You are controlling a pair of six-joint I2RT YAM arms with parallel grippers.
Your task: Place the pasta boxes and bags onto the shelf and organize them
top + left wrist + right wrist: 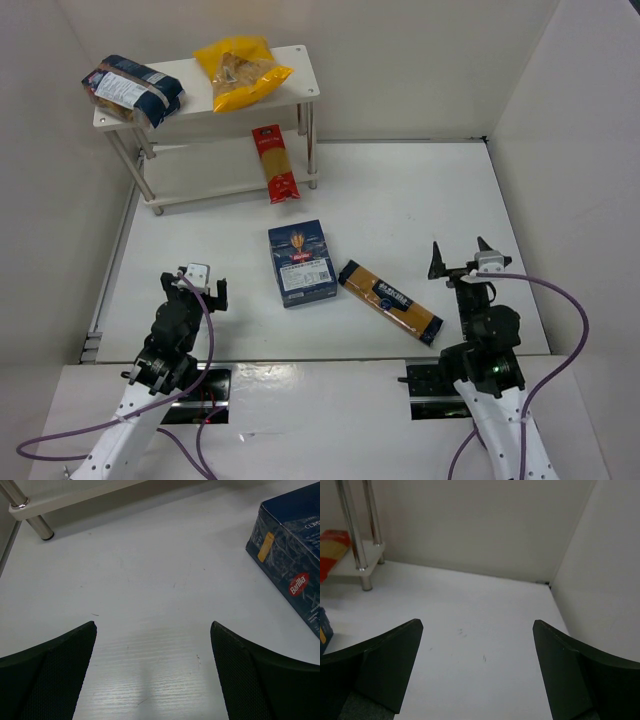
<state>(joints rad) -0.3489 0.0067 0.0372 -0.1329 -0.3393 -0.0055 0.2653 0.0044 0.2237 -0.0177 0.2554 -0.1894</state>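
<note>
The white two-tier shelf (300, 62) stands at the back left. A dark blue bag (132, 90) and a yellow bag (240, 70) lie on its top board. A red spaghetti pack (275, 163) lies partly on the lower board, also in the right wrist view (332, 550). A dark blue box (300, 263) lies flat mid-table, also in the left wrist view (295, 565). An amber spaghetti pack (390, 300) lies to its right. My left gripper (195, 282) is open and empty, left of the box. My right gripper (462, 258) is open and empty, right of the amber pack.
White walls enclose the table on the left, back and right. A shelf leg (40, 527) shows in the left wrist view, and two legs (357, 540) in the right wrist view. Bare table (420, 200) lies between the shelf and my right gripper.
</note>
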